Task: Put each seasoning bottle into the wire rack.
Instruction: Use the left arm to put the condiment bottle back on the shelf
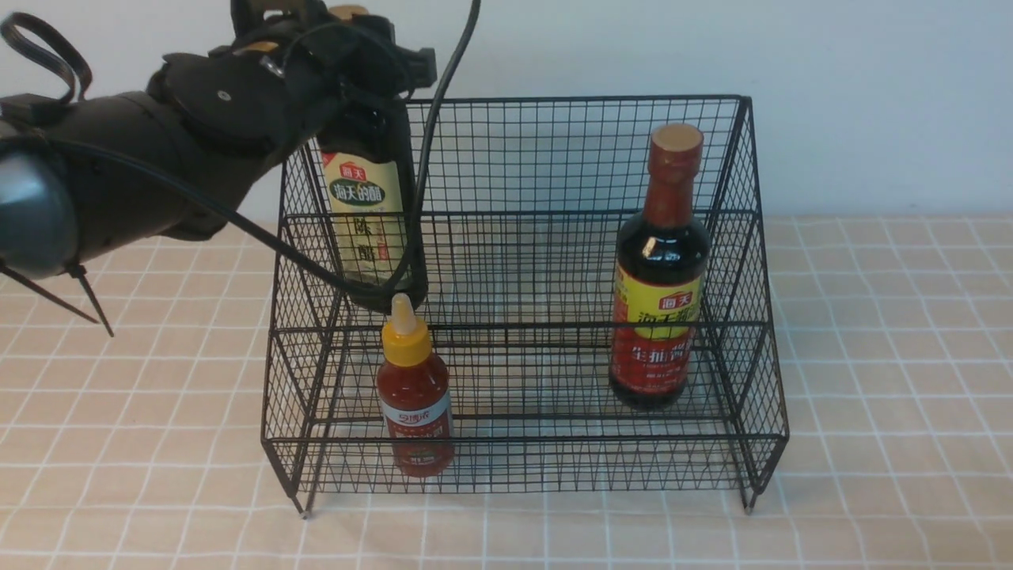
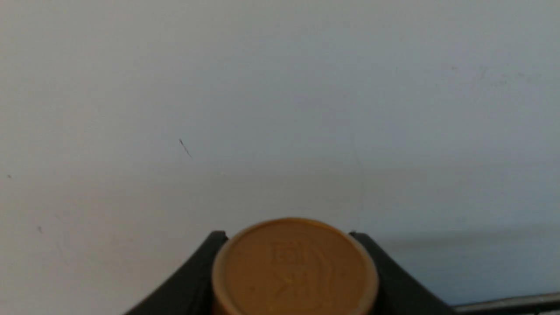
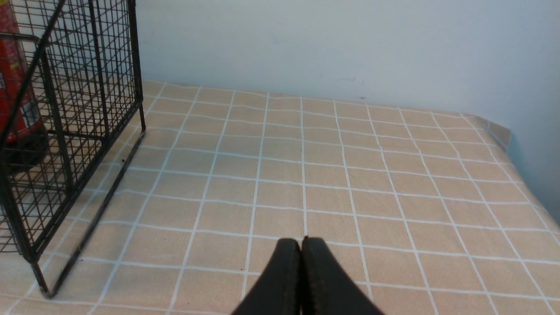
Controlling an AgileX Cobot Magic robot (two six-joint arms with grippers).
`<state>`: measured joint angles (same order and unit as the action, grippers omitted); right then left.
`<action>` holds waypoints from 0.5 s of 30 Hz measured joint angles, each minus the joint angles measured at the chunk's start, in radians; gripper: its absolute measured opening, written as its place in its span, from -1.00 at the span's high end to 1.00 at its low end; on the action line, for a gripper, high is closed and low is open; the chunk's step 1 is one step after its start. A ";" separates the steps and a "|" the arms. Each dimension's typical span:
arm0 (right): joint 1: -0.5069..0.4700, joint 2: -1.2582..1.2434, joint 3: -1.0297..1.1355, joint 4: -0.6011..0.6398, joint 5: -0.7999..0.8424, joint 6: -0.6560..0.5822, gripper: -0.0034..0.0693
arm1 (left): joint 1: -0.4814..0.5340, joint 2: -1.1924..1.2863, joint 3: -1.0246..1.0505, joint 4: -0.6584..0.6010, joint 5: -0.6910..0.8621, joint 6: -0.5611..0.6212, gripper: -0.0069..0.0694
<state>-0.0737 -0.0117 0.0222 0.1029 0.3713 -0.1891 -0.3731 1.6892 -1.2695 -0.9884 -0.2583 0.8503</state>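
The black wire rack (image 1: 586, 99) stands mid-table. My left gripper (image 1: 352, 59) is shut on the neck of the tall dark bottle with beige label (image 1: 366, 214). It holds the bottle upright at the left end of the rack's upper tier, base at shelf level; I cannot tell if it rests. In the left wrist view the gold cap (image 2: 293, 267) sits between my gripper's (image 2: 287, 236) black fingers. The red-necked dark bottle (image 1: 661, 269) stands on the middle tier at the right, and the small red sauce bottle (image 1: 413, 396) at the left front. My right gripper (image 3: 301, 239) is shut and empty over the table.
A beige checked cloth (image 1: 886, 380) covers the table, with a white wall behind. The right wrist view shows the rack's right side (image 3: 87, 87) with the red label (image 3: 13, 87) behind the mesh, and the table's far right corner (image 3: 498, 131). A black cable (image 1: 431, 134) hangs across the rack.
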 joint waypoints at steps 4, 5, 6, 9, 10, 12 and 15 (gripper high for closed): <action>0.000 0.000 0.000 0.000 0.000 0.002 0.94 | 0.000 0.027 0.000 0.000 0.045 0.000 0.02; 0.000 0.000 0.000 0.000 0.000 0.002 0.94 | 0.000 0.027 0.000 0.000 0.049 0.000 0.02; 0.000 0.000 0.000 0.000 0.000 0.003 0.94 | 0.000 0.029 0.000 0.002 0.050 0.000 0.02; 0.000 0.000 0.000 0.000 0.000 0.003 0.94 | 0.000 0.029 0.000 0.005 0.059 0.000 0.02; 0.000 0.000 0.000 0.000 0.000 0.003 0.94 | 0.000 0.029 0.000 0.005 0.061 0.000 0.03; 0.000 0.000 0.000 0.000 0.000 0.003 0.94 | 0.000 0.029 0.000 0.008 0.063 0.003 0.03; 0.000 0.000 0.000 0.000 0.000 0.003 0.94 | 0.000 0.029 0.000 0.008 0.072 0.023 0.02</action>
<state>-0.0737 -0.0117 0.0222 0.1029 0.3713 -0.1858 -0.3731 1.7184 -1.2694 -0.9809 -0.1866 0.8728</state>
